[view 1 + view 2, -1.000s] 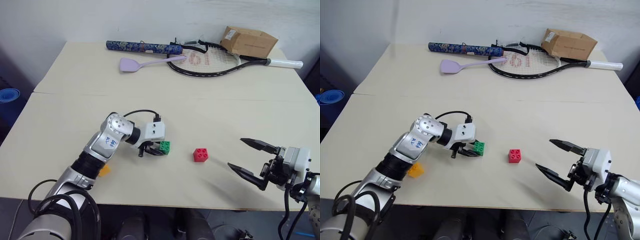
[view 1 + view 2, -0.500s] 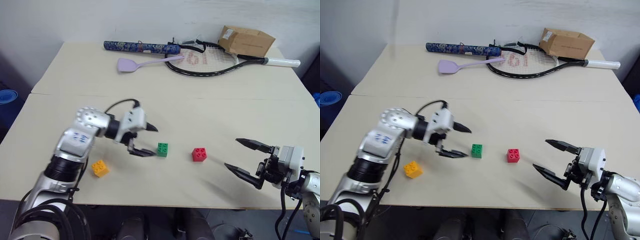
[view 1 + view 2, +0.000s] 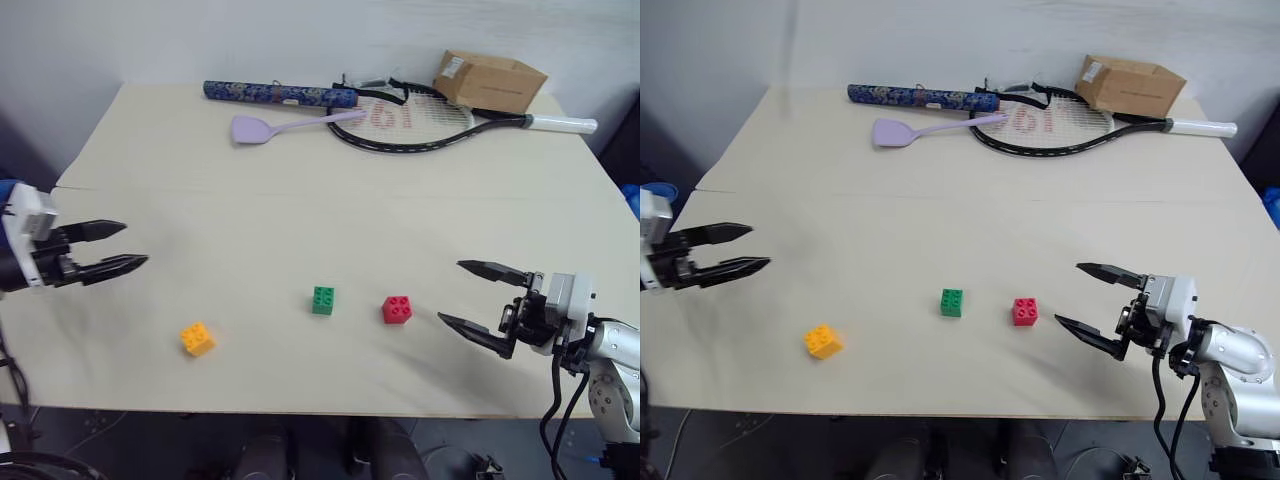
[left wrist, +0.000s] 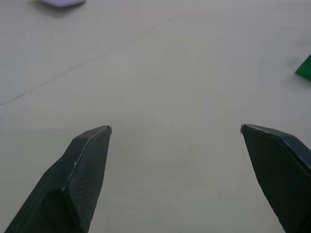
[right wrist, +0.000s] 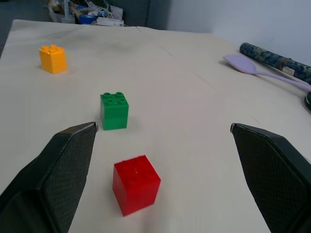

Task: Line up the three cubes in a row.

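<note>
Three studded cubes lie on the cream table (image 3: 300,200) near its front edge. The orange-yellow cube (image 3: 197,338) is furthest left, the green cube (image 3: 323,300) sits in the middle, and the red cube (image 3: 397,309) is just right of it. My left gripper (image 3: 135,247) hovers open at the table's left edge, empty, well left of the orange-yellow cube. My right gripper (image 3: 452,293) is open and empty to the right of the red cube, pointing toward it. In the right wrist view the red cube (image 5: 136,183) lies between my fingers, with the green cube (image 5: 114,110) and orange-yellow cube (image 5: 53,58) beyond.
Along the far edge lie a blue patterned tube (image 3: 280,95), a lilac spatula (image 3: 262,127), a tennis racket (image 3: 430,125) and a brown cardboard box (image 3: 490,80). A seam (image 3: 300,193) crosses the tabletop.
My left gripper let go of the green cube, opened and swung far left to the table's edge. The green cube stays beside the red one. My right gripper edged slightly toward the red cube.
</note>
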Robot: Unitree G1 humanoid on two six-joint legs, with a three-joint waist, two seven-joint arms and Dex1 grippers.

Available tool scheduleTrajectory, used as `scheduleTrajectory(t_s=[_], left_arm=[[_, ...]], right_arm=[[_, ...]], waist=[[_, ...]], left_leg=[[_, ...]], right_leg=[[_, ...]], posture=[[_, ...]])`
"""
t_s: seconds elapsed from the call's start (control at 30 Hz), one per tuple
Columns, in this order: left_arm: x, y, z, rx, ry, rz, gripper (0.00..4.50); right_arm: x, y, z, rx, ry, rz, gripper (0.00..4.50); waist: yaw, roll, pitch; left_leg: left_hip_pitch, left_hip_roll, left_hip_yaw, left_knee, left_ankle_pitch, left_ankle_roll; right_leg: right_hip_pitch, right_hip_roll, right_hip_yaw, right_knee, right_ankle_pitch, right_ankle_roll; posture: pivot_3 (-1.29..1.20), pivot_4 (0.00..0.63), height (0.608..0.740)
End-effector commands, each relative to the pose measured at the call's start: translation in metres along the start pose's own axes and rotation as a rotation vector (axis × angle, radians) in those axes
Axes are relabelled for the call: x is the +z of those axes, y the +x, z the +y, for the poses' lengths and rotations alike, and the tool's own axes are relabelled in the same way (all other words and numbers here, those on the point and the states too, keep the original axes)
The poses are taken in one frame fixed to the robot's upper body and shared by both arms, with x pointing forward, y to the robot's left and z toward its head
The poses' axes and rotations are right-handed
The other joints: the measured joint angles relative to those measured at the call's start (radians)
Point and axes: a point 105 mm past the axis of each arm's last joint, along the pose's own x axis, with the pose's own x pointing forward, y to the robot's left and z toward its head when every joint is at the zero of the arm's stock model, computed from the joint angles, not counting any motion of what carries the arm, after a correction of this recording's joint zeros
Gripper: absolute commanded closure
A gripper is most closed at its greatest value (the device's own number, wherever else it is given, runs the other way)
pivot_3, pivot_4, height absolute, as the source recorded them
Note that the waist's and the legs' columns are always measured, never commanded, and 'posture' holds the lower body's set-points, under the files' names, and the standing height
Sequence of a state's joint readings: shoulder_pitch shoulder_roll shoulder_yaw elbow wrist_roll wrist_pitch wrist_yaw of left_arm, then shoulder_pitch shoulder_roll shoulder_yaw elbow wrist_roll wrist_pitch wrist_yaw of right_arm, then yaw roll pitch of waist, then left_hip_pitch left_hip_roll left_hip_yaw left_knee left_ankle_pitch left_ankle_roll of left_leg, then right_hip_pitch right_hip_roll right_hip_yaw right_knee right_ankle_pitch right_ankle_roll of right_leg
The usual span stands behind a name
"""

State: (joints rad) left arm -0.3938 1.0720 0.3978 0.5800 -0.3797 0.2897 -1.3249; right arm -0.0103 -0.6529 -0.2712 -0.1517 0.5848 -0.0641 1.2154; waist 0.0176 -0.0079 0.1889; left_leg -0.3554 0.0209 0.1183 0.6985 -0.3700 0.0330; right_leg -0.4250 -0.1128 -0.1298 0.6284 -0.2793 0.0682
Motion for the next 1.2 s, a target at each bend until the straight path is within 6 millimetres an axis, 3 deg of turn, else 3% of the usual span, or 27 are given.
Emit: scheduleTrajectory(t_s=[0.03, 0.13, 0.3, 0.5, 0.6, 0.8, 1.13, 1.2], left_arm=[[-0.037, -0.029, -0.002, 0.022, 0.005, 0.140, 0.01], [-0.028, -0.020, -0.024, -0.097, 0.119, 0.104, 0.01], [-0.026, 0.000, -0.078, -0.279, 0.245, 0.093, 0.01], [-0.039, 0.022, -0.125, -0.283, 0.160, 0.002, 0.01], [-0.050, 0.025, -0.134, -0.251, 0.128, 0.016, 0.01], [-0.064, 0.037, -0.133, -0.170, 0.137, 0.034, 0.01], [-0.062, 0.057, -0.128, -0.197, 0.192, 0.027, 2.95], [-0.053, 0.064, -0.123, -0.276, 0.229, 0.030, 2.98]], right_arm=[[0.010, 0.010, 0.009, 0.057, -0.015, -0.042, 0.00], [0.017, 0.015, 0.010, 0.076, -0.030, -0.057, 0.00], [0.014, 0.011, 0.021, 0.122, -0.005, -0.032, 0.00], [0.011, 0.009, 0.025, 0.136, 0.007, -0.037, 0.00], [0.010, 0.008, 0.024, 0.132, 0.010, -0.039, 0.00], [0.007, 0.005, 0.024, 0.115, 0.015, -0.037, 0.00], [-0.002, -0.004, 0.027, 0.084, -0.003, -0.020, 0.00], [-0.002, -0.005, 0.025, 0.068, -0.004, -0.015, 0.00]], waist=[[-0.010, 0.000, 0.000], [-0.012, -0.002, 0.000], [-0.011, -0.002, -0.001], [-0.024, -0.002, 0.000], [-0.021, -0.002, 0.000], [-0.013, -0.002, -0.001], [-0.018, -0.002, -0.001], [-0.016, -0.002, -0.001]], left_leg=[[0.000, 0.000, 0.001, 0.000, 0.000, 0.000], [-0.001, 0.001, 0.000, 0.000, 0.000, 0.000], [-0.001, 0.001, -0.001, 0.000, -0.001, 0.000], [0.001, 0.001, 0.001, -0.001, -0.001, -0.001], [0.002, 0.002, 0.001, -0.001, -0.001, -0.001], [0.002, 0.002, 0.001, 0.000, -0.002, -0.001], [0.003, 0.002, 0.001, -0.001, -0.002, -0.001], [0.003, 0.002, 0.001, -0.001, -0.002, -0.001]], right_leg=[[0.000, -0.001, 0.000, 0.000, 0.000, 0.000], [-0.001, 0.000, -0.001, 0.000, 0.000, 0.000], [-0.001, -0.002, 0.000, 0.000, 0.000, 0.000], [0.000, -0.001, 0.002, 0.000, 0.000, 0.000], [0.000, -0.001, 0.002, 0.000, 0.000, -0.001], [0.000, -0.001, 0.002, -0.002, -0.001, -0.001], [0.000, -0.001, 0.002, -0.002, -0.001, -0.001], [0.000, -0.001, 0.002, -0.002, -0.001, -0.001]], posture=[[0.00, 0.150, 0.740], [0.00, 0.150, 0.740], [0.00, 0.150, 0.740], [0.00, 0.150, 0.740], [0.00, 0.150, 0.740], [0.00, 0.150, 0.740], [0.00, 0.150, 0.740], [0.00, 0.150, 0.740]])
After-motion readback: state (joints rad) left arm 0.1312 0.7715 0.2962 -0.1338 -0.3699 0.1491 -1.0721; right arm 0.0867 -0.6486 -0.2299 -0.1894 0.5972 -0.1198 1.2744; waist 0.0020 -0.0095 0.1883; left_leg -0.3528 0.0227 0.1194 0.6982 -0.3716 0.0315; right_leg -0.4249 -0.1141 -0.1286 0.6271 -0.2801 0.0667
